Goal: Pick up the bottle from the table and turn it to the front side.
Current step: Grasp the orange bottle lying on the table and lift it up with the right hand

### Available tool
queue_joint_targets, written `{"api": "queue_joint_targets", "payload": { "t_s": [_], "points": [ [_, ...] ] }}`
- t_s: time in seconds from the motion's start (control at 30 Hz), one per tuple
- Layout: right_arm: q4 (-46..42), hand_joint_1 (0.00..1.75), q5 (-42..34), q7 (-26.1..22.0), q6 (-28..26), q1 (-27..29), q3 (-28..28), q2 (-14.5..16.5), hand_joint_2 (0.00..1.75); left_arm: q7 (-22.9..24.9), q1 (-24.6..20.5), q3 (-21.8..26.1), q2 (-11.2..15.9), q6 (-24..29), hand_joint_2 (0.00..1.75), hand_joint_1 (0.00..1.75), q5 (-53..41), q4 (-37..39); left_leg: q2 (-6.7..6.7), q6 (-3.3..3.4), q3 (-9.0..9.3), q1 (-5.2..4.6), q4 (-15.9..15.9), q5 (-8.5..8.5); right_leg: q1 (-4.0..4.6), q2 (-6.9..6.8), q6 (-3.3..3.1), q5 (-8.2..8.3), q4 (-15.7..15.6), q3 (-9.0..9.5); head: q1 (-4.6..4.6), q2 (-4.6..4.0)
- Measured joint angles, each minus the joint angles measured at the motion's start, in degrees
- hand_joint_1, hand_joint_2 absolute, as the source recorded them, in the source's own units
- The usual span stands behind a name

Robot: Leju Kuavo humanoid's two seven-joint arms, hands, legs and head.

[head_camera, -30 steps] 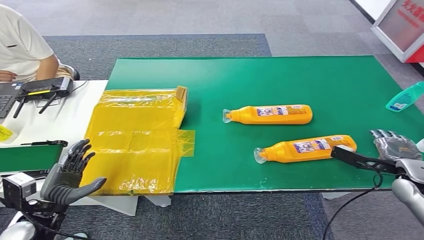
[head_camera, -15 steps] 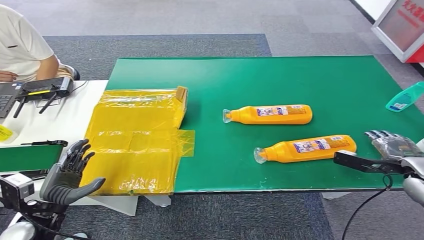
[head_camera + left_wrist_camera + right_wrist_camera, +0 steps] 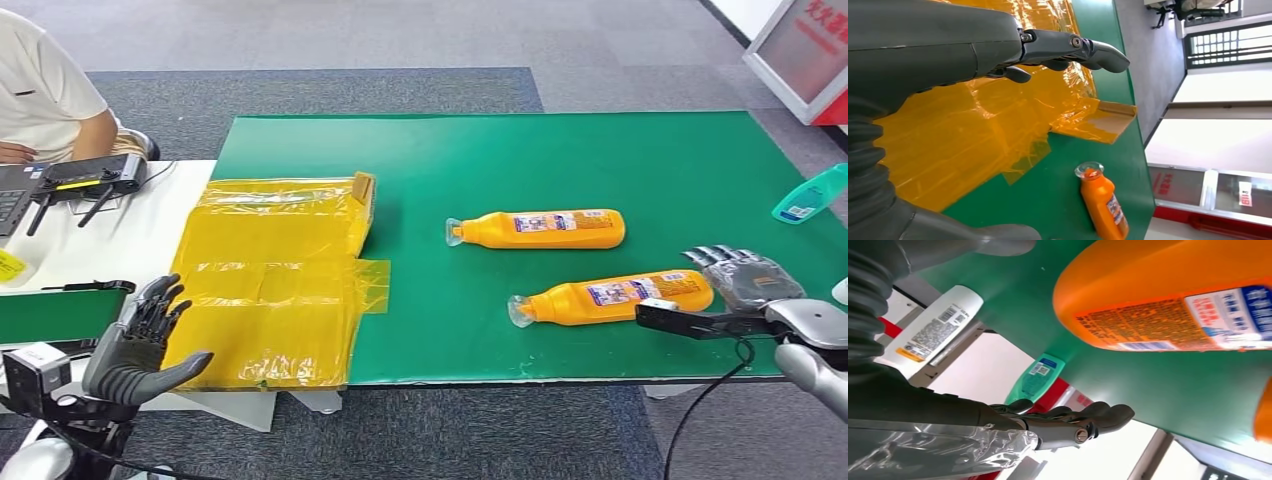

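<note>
Right hand has slid left, now just beside the base of the nearer orange bottle, fingers spread, empty, bottle lying flat lower right of centre, clear cap pointing left, label up, left hand open lower left.

Teal bottle and white bottle cut off by the right edge

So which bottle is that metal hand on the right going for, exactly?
Probably this one: on the green mat lie two orange bottles, caps pointing left. It is the near bottle, by the front edge, slightly tilted, its base beside the right hand. The far bottle lies straighter, mid-mat.
</note>
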Motion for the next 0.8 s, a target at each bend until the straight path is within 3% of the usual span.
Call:
{"api": "queue_joint_targets", "payload": {
  "t_s": [0.53,0.8],
  "points": [
    [4.0,0.0,-12.4,-2.9,5.8,-5.7,7.0,0.2,1.75,-1.7,-0.8,-3.4,1.0,-0.3,1.75,0.0,0.2,0.7,0.0,0.01,0.0,0.0,0.0,0.02,0.0,0.0,0.01,0.01,0.0,0.0,0.0,0.0],
    [7.4,0.0,-15.2,-3.1,5.9,-9.0,10.0,1.7,1.75,-2.2,-1.1,-4.7,1.4,-0.4,1.75,0.0,0.9,1.5,0.0,0.01,0.0,0.0,0.0,0.02,0.0,0.0,0.0,0.01,0.0,0.0,-0.01,0.0]
  ]
}}
